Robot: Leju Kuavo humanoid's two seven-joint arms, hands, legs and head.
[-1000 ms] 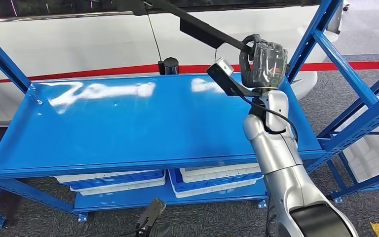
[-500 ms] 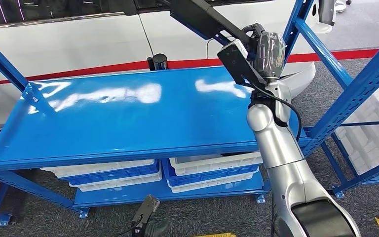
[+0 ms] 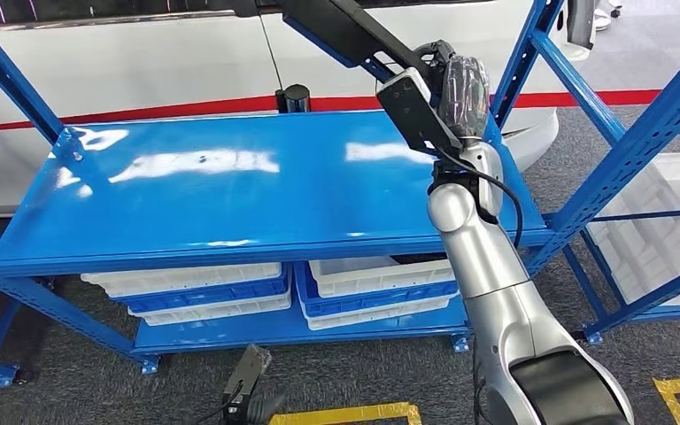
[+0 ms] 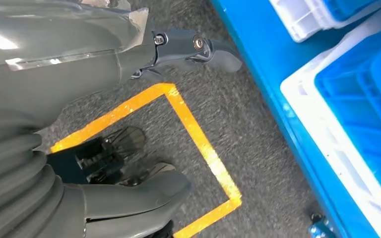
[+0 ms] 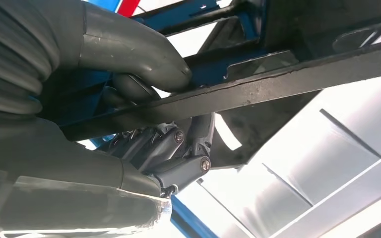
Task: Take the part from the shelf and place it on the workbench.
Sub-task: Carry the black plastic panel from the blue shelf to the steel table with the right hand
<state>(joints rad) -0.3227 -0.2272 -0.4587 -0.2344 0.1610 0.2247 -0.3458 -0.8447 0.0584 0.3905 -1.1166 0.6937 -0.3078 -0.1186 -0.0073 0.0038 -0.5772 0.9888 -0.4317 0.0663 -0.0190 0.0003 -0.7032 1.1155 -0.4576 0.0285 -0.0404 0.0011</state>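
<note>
The part (image 3: 345,27) is a long black metal bar, held in the air above the back right of the blue shelf (image 3: 230,204). My right hand (image 3: 462,88) grips its near end, arm raised over the shelf's right side. In the right wrist view the thumb (image 5: 129,49) lies over the bar (image 5: 287,82) and the dark fingers (image 5: 178,153) curl under it. My left hand (image 4: 94,64) hangs low over the grey floor, with its thumb and fingers apart and nothing in them.
The shelf top is bare and glossy. White and blue bins (image 3: 372,292) fill the level below it. Blue uprights and braces (image 3: 602,168) stand close on the right. Yellow tape (image 3: 345,414) marks the carpet in front.
The whole view has shifted as the camera moved, with the shelf now sitting higher and more centred. My right hand still holds the bar, lifted slightly toward the top of the picture.
</note>
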